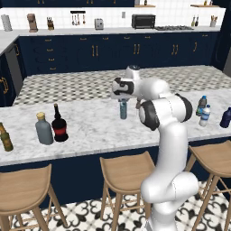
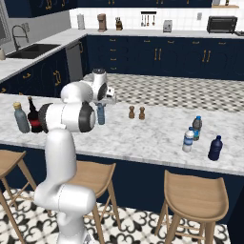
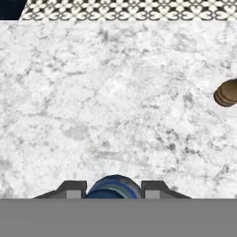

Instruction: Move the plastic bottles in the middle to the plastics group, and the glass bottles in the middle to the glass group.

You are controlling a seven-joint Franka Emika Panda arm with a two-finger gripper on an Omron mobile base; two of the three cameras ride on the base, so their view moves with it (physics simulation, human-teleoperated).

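Observation:
My gripper (image 1: 123, 100) hangs over the middle of the marble counter (image 1: 90, 131), shut on the top of the slim teal-blue plastic bottle (image 1: 123, 111), which stands upright. In the hand view the bottle's dark cap (image 3: 114, 186) sits tight between the two fingertips. The clear blue-capped plastic bottle (image 1: 205, 115) stands at the right beside the dark teal bottle (image 1: 201, 105) and the navy bottle (image 1: 226, 117). At the left, the black red-labelled glass bottle (image 1: 59, 125) stands next to the grey tan-stoppered bottle (image 1: 43, 129), with the olive-brown bottle (image 1: 5, 137) further left.
Two small brown shakers (image 2: 131, 112) (image 2: 141, 113) stand on the counter just right of the held bottle; one shaker (image 3: 227, 92) shows at the right of the hand view. Wooden stools (image 1: 124, 173) line the counter's near side.

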